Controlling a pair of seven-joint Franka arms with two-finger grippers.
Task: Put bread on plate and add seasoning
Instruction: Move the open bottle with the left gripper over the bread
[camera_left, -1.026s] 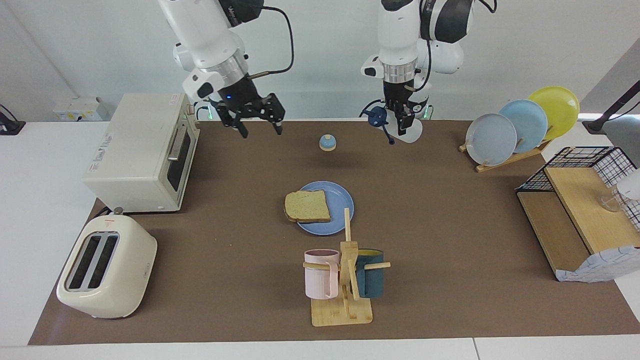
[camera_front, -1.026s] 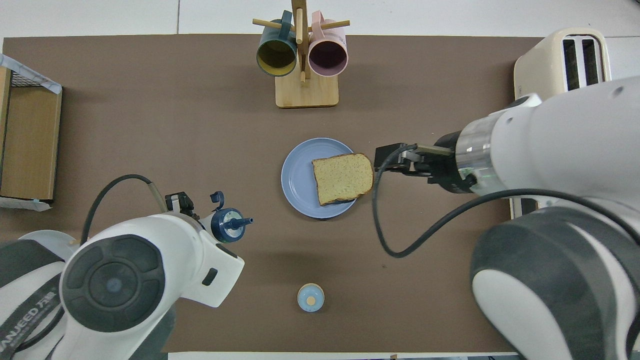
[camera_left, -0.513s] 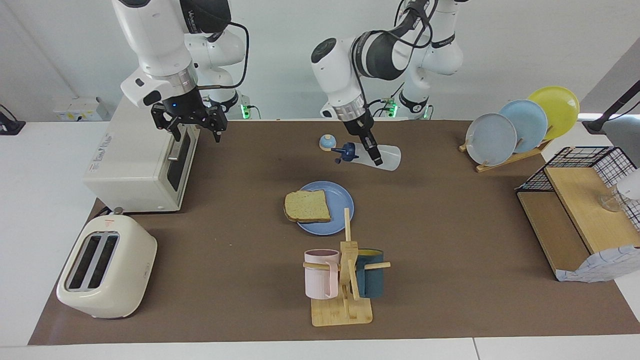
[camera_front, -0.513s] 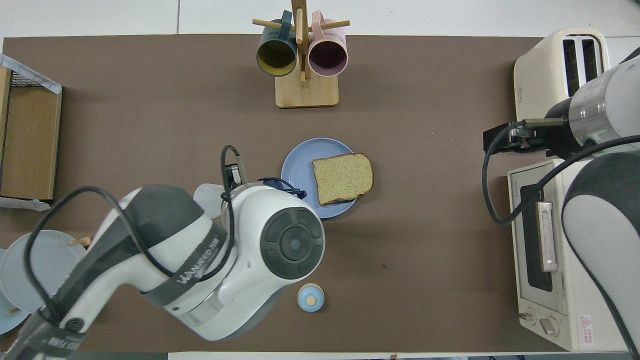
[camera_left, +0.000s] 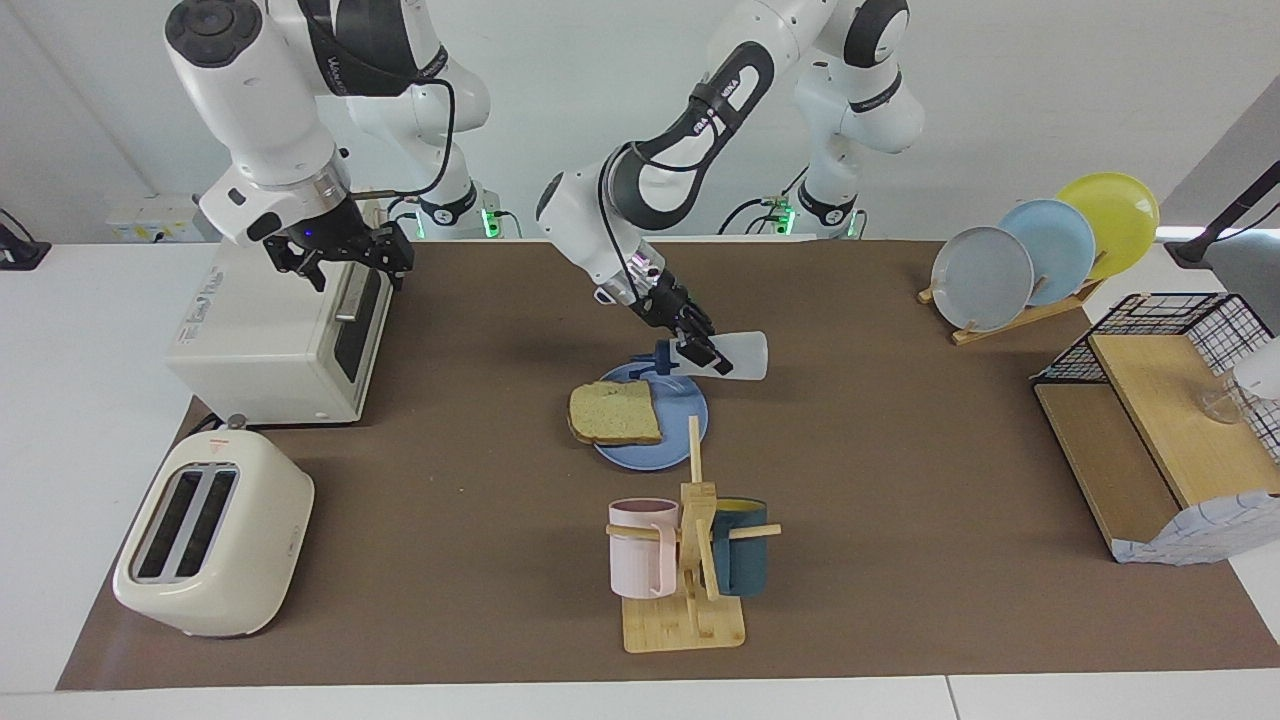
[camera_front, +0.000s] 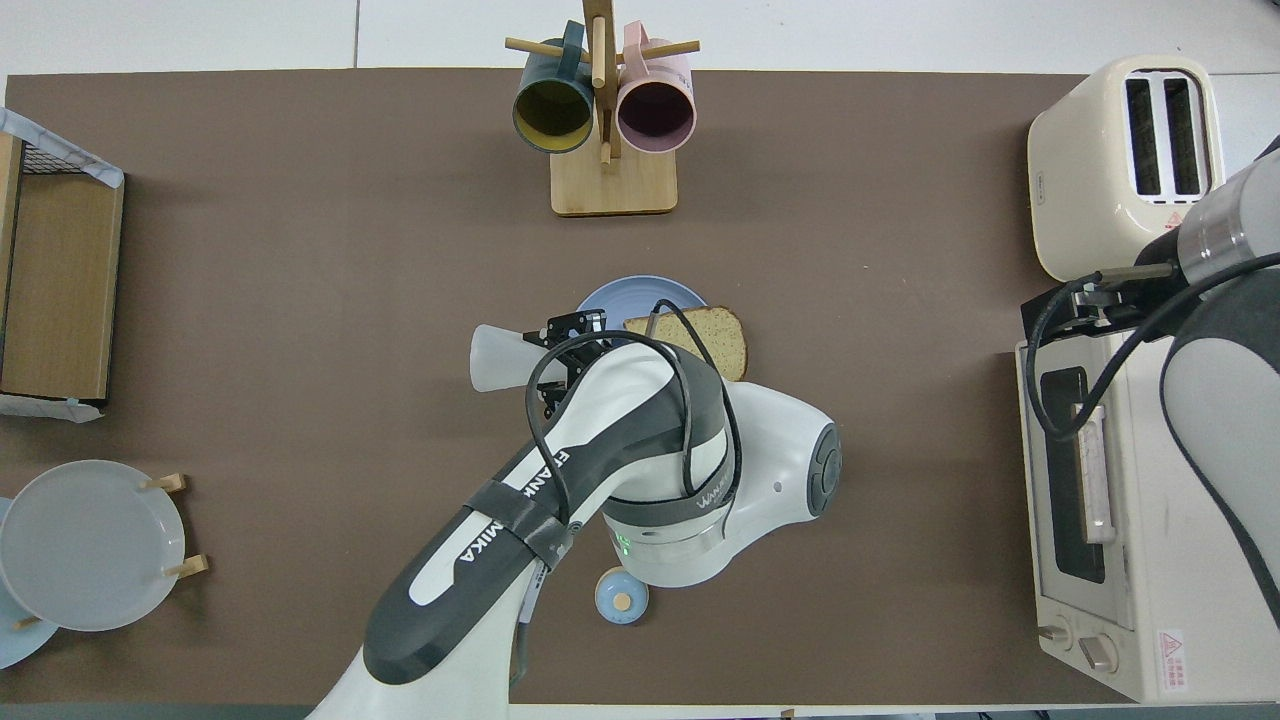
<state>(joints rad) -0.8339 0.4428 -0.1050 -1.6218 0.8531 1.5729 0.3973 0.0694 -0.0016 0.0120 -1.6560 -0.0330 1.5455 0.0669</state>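
White metal marks the start at the right arm's end of the tabletop (camera_left: 900, 450), where the toaster oven (camera_left: 270, 330) stands. The right pincer (camera_left: 355, 272) hangs over the oven's top front edge with its fingers spread and nothing between them. That arm waits.

Toward the middle, the bread (camera_left: 613, 412) lies flat on the plate (camera_left: 688, 440). It covers the part of the plate toward the right arm's end, and its crust just overhangs the rim. So the first half of the job looks done.

Next comes the left pincer (camera_left: 702, 352), pinching the seasoning (camera_left: 740, 355) around the bottle's neck end. The bottle is up in the air, tipped onto its side by the plate's rim toward the left arm's end. Its dark cap points toward the bread.

No seasoning shows on the toast, and whether any is coming out I cannot tell. What seems left is to bring the spout over the slice, dispense, and set the bottle down.
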